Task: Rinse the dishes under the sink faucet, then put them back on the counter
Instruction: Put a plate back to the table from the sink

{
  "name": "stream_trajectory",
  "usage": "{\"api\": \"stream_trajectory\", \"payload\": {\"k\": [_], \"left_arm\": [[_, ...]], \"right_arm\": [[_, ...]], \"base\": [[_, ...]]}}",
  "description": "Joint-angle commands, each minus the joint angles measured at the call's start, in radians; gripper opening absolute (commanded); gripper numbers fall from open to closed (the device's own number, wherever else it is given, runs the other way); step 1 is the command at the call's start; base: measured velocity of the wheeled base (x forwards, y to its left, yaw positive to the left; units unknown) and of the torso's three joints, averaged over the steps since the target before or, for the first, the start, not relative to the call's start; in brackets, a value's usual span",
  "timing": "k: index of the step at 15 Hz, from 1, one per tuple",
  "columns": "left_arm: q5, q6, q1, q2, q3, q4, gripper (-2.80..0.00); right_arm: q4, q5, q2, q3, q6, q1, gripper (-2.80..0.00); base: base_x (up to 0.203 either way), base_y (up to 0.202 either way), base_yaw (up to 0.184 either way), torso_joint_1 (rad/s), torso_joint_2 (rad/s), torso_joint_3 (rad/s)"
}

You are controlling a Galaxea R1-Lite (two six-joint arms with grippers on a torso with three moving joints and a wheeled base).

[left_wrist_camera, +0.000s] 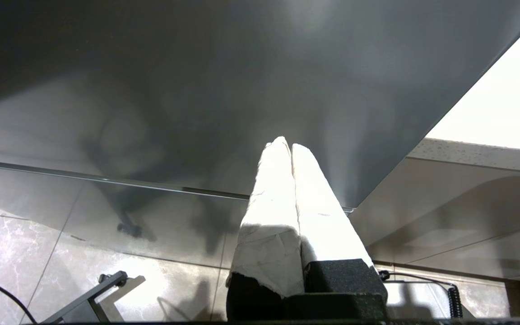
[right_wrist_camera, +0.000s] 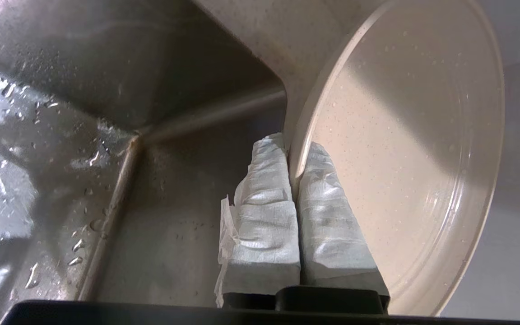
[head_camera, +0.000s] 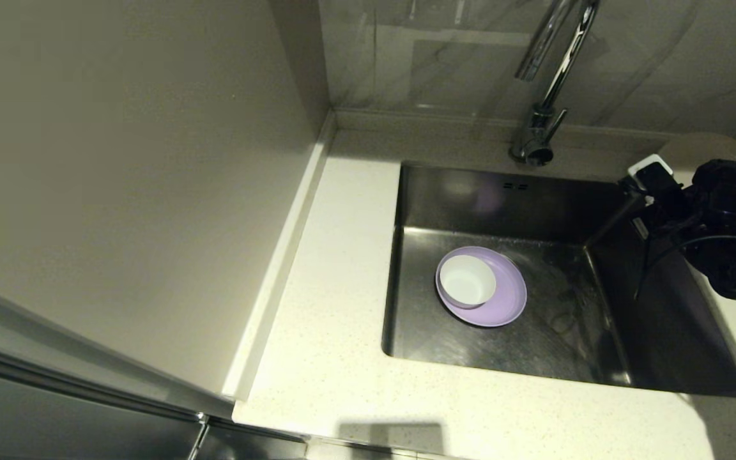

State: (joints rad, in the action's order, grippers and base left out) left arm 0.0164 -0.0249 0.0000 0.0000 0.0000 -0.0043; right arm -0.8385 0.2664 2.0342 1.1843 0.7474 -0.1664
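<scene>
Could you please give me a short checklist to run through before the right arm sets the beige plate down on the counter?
1. Right gripper shut on the rim of the beige plate: ok.
2. Plate rinsed, droplets on its face: ok.
3. Plate over the counter: ok, beside the sink.
4. Lilac plate and white bowl rinsed: cannot tell; they lie in the basin, bowl on plate.
5. Faucet off: ok.
6. Left gripper parked, shut: ok.
</scene>
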Motion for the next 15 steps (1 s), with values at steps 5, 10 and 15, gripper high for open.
{"api": "stream_trajectory", "payload": {"k": [5, 10, 15], "left_arm": [[0.0, -0.001, -0.001, -0.003, 0.0, 0.0, -2.8], [0.0, -0.001, 0.0, -0.003, 0.0, 0.0, -2.8], [0.0, -0.001, 0.0, -0.003, 0.0, 0.0, -2.8]], "right_arm": [[-0.008, 0.001, 0.038, 0.048, 0.004, -0.021, -2.8], [-0.008, 0.001, 0.052, 0.07, 0.004, -0.022, -2.8], [-0.01, -0.007, 0.044, 0.072, 0.003, -0.022, -2.8]], "base": [[0.0, 0.0, 0.0, 0.0, 0.0, 0.0], [0.0, 0.0, 0.0, 0.0, 0.0, 0.0], [0.0, 0.0, 0.0, 0.0, 0.0, 0.0]]}}
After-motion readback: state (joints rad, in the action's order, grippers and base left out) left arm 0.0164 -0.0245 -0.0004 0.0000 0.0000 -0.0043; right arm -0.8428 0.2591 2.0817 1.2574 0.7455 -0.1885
